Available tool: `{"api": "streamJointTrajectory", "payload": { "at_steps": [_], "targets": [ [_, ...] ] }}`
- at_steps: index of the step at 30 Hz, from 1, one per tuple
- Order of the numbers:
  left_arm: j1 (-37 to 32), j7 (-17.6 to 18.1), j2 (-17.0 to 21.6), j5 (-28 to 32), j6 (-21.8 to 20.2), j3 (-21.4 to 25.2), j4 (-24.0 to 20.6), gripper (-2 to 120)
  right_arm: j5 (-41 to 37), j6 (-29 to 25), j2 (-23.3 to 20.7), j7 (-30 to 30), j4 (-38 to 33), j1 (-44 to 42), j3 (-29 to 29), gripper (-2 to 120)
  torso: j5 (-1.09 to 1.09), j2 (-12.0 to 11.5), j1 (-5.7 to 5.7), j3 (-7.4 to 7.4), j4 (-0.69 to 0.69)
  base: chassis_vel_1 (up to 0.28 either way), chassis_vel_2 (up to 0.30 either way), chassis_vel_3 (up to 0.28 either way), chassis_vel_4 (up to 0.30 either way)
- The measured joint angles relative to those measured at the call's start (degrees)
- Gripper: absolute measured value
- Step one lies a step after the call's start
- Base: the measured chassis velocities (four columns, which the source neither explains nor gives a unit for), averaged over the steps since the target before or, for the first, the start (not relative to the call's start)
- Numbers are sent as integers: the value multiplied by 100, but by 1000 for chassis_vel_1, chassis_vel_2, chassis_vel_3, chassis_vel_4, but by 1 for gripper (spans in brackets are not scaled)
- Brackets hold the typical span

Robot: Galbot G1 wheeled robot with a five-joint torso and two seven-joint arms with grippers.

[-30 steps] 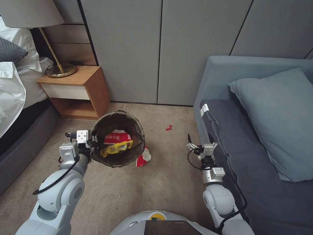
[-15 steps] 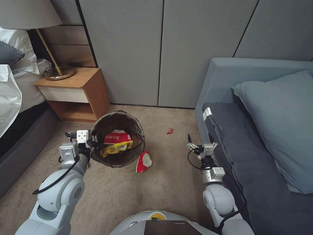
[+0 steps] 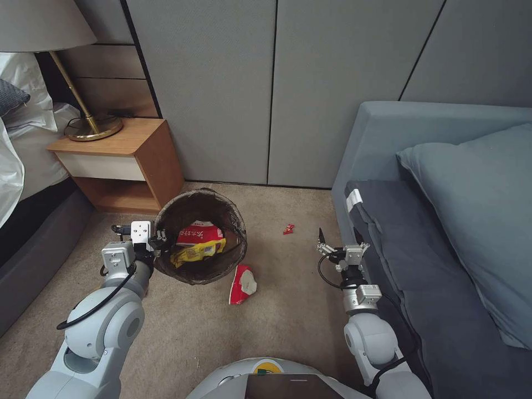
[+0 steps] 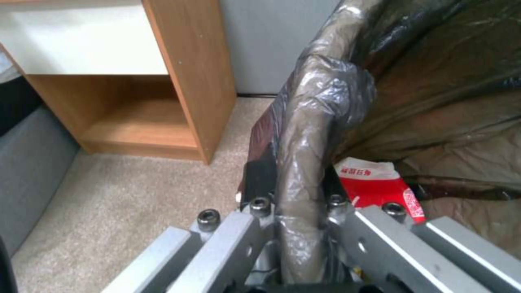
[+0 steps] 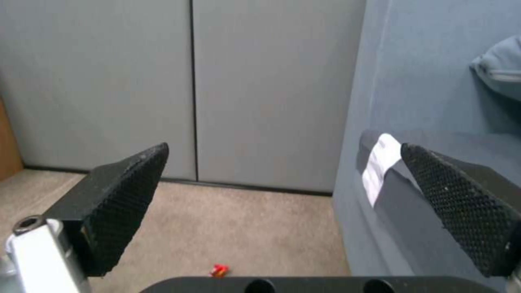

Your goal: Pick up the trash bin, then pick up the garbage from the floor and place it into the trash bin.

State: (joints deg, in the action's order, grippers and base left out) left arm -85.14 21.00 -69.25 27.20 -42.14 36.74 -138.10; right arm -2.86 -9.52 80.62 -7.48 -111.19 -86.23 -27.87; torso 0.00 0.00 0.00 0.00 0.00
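Observation:
The trash bin (image 3: 221,197), lined with a dark bag, hangs tilted at my left side, and my left gripper (image 3: 159,239) is shut on its left rim. In the left wrist view the bagged rim of the trash bin (image 4: 312,134) is pinched in that left gripper (image 4: 296,205). A red packet (image 3: 199,233) and a yellow wrapper (image 3: 197,252) lie inside. Garbage on the carpet: a red-and-white packet (image 3: 242,284) just in front of the bin and a small red wrapper (image 3: 288,228) farther off. My right gripper (image 3: 338,239) is open and holds nothing, beside the sofa; the right gripper (image 5: 293,203) faces the red wrapper (image 5: 219,270).
A wooden nightstand (image 3: 149,160) with a brass lamp (image 3: 91,127) stands left of the bin, and a bed (image 3: 22,183) lies beyond it. A blue sofa (image 3: 388,133) with a pillow (image 3: 476,205) borders the right. Grey wall panels (image 3: 271,88) close the far side. Carpet lies between.
The whole view has shifted, so the camera moved. The held bin now sits clear of the red-and-white packet, which it partly covered before. Both grippers keep their states.

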Motion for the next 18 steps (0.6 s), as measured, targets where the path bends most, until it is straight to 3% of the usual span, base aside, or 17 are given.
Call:
{"api": "streamJointTrajectory", "payload": {
  "at_steps": [18],
  "targets": [
    [19, -100, -21, 51, 0, 52, 2, 0, 12, 5, -47, -62, 94, 78, -5, 100, 0, 0, 0, 0, -1, -3, 7, 5, -1]
  ]
}}
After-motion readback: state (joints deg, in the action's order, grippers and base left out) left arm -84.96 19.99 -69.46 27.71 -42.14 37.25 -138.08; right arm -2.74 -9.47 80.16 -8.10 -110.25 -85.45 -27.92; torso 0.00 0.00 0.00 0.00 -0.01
